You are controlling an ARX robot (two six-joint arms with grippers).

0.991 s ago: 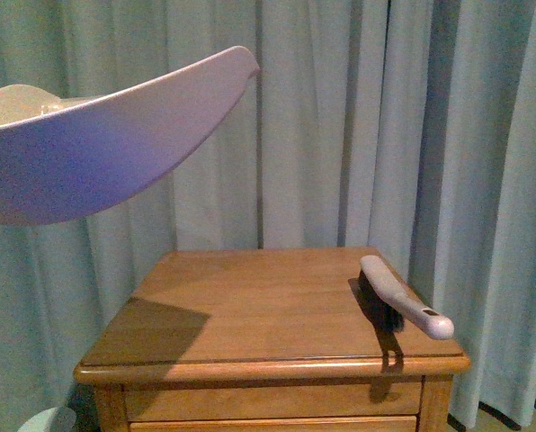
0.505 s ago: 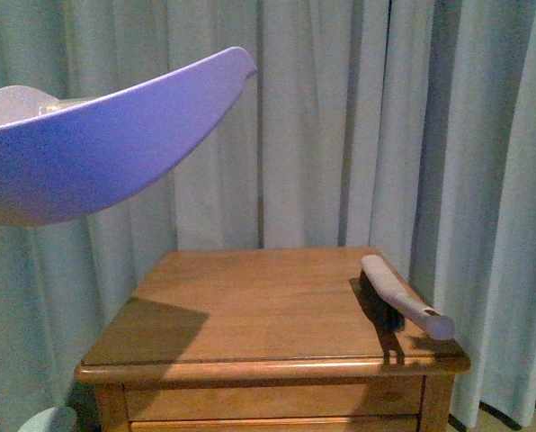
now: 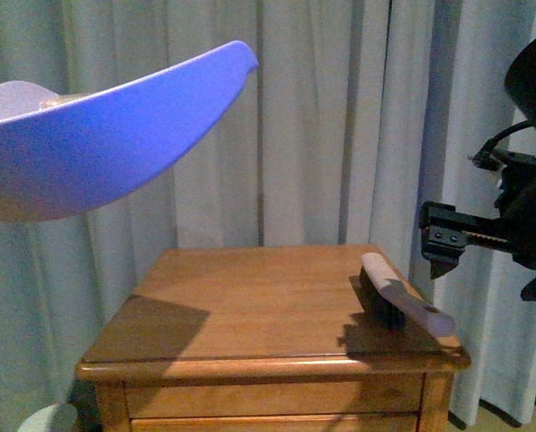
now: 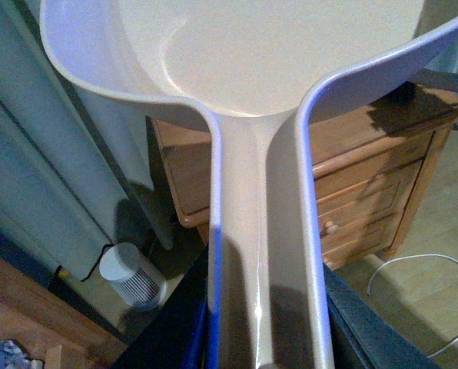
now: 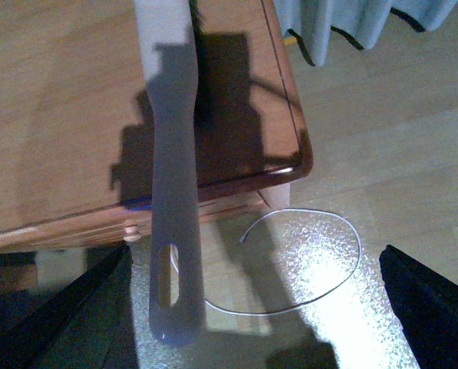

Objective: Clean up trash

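Observation:
The dustpan [image 3: 97, 135] is a big pale scoop held high at the left, above and left of the wooden bedside table [image 3: 250, 306]. My left gripper [image 4: 267, 332] is shut on its handle, and the part of the pan [image 4: 267, 54] that shows is bare. A grey-handled brush [image 3: 396, 295] lies at the table's right edge, its handle [image 5: 167, 154] sticking out past the front corner. My right gripper [image 3: 443, 236] hangs open just right of and above the brush; in its wrist view the right gripper [image 5: 248, 323] holds nothing. The trash is out of view.
Pale curtains [image 3: 340, 117] hang close behind and beside the table. A small white ribbed canister [image 4: 133, 275] stands on the floor left of the table. A thin white cable [image 5: 306, 261] loops on the floor by the table's right front corner.
My right arm has come into the front view from the right and now hangs beside the brush. The dustpan has stayed almost where it was.

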